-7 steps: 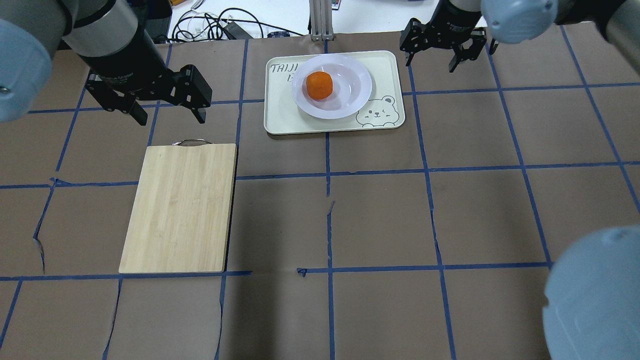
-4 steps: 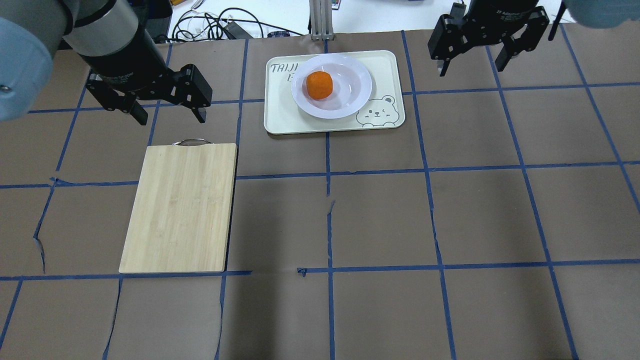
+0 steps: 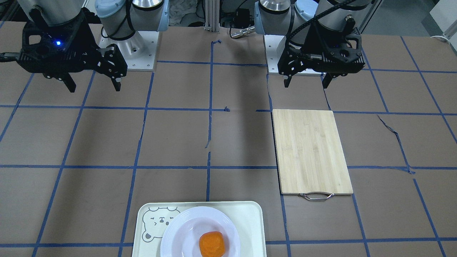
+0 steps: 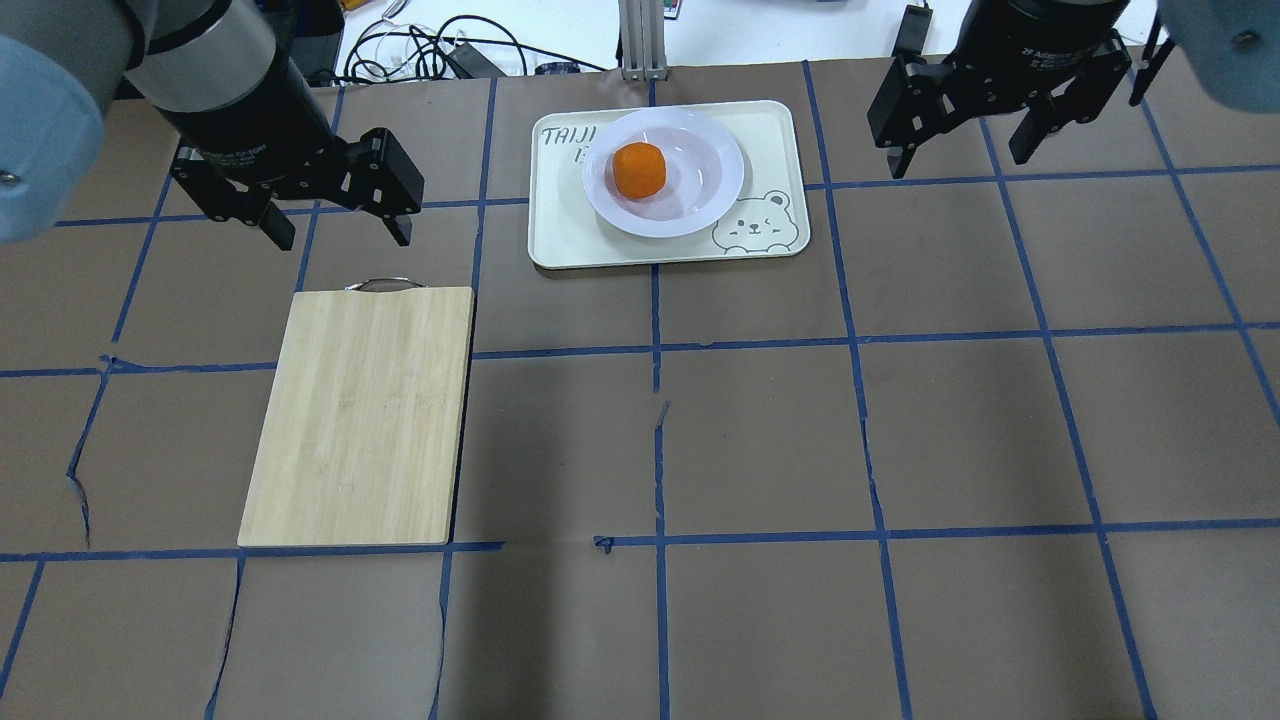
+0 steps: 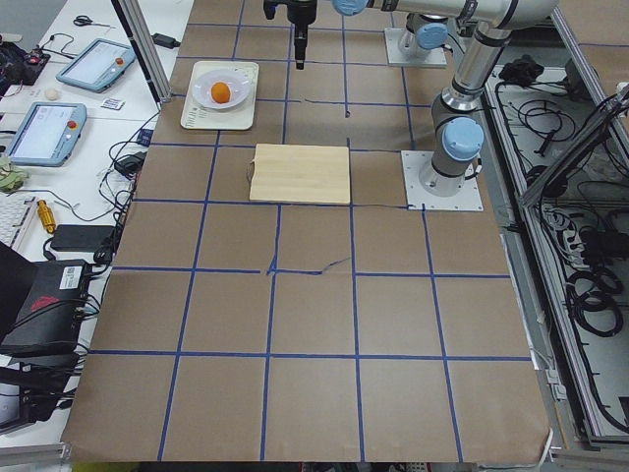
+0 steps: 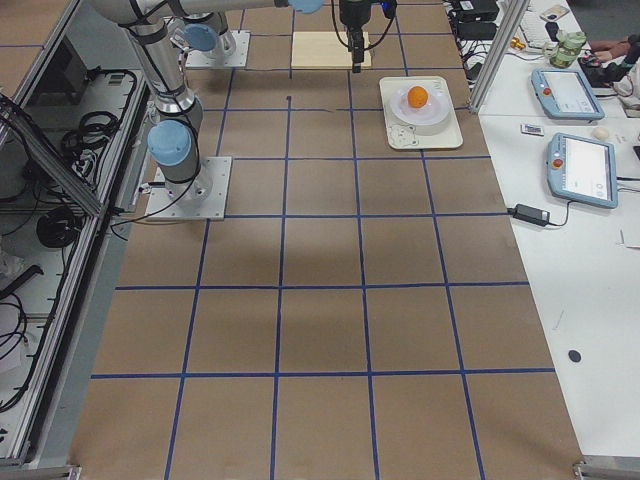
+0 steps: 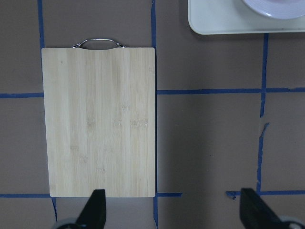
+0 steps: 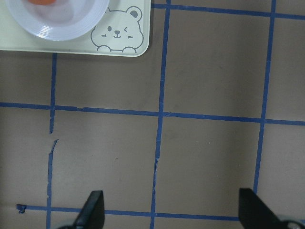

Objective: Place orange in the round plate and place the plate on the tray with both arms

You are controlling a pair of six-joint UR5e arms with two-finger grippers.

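Note:
The orange [image 4: 639, 170] lies in the white round plate [image 4: 700, 200], and the plate rests on the cream tray [image 4: 565, 235] with the bear face at the table's far middle. In the front-facing view the orange [image 3: 211, 243] sits in the plate [image 3: 182, 232] on the tray [image 3: 250, 217] at the bottom edge. My left gripper [image 4: 337, 233] hangs open above the table, left of the tray and beyond the cutting board's handle. Right of the tray, my right gripper [image 4: 960, 155] hangs open and empty. Both also show in the front-facing view, left gripper [image 3: 306, 84] and right gripper [image 3: 93, 87].
A bamboo cutting board [image 4: 362, 415] with a metal handle lies on the left half of the brown table [image 4: 760, 440], which is marked with blue tape lines. Cables [image 4: 420, 50] and a metal post [image 4: 638, 40] stand beyond the far edge.
My right gripper has moved away from the tray, to the right and slightly toward the robot. The left arm, plate, orange and tray have not moved.

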